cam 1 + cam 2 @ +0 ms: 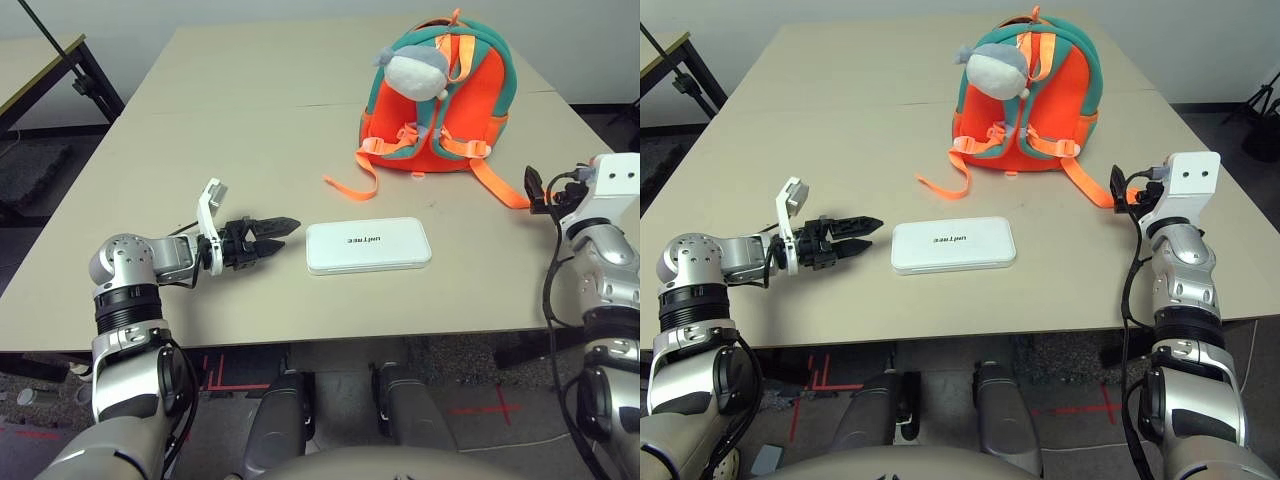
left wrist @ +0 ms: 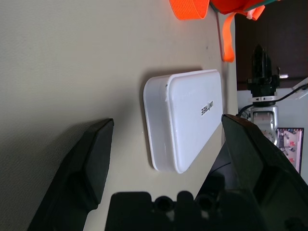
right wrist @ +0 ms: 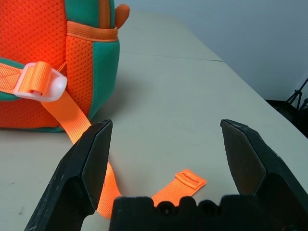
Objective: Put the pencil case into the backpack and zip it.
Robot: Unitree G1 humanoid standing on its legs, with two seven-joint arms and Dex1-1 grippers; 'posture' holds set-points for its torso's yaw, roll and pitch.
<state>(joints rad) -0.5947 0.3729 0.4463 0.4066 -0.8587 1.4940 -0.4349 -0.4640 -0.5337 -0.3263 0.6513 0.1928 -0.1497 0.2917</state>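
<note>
The white pencil case (image 1: 368, 245) lies flat on the table near the front edge, its dark lettering facing up. My left gripper (image 1: 287, 232) is open just to its left, pointing at its short end (image 2: 156, 130) without touching it. The orange and teal backpack (image 1: 440, 95) stands upright at the back, right of centre, straps facing me, with a grey plush toy (image 1: 415, 70) on top of it. My right gripper (image 1: 533, 190) hovers open at the right, beside the end of a loose orange strap (image 3: 72, 120), holding nothing.
A second loose strap (image 1: 352, 185) curls toward the table's middle. The strap's tip (image 3: 190, 179) rests on the tabletop under my right gripper. Another table (image 1: 40, 60) stands at the far left. The table's front edge (image 1: 330, 330) runs in front of the case.
</note>
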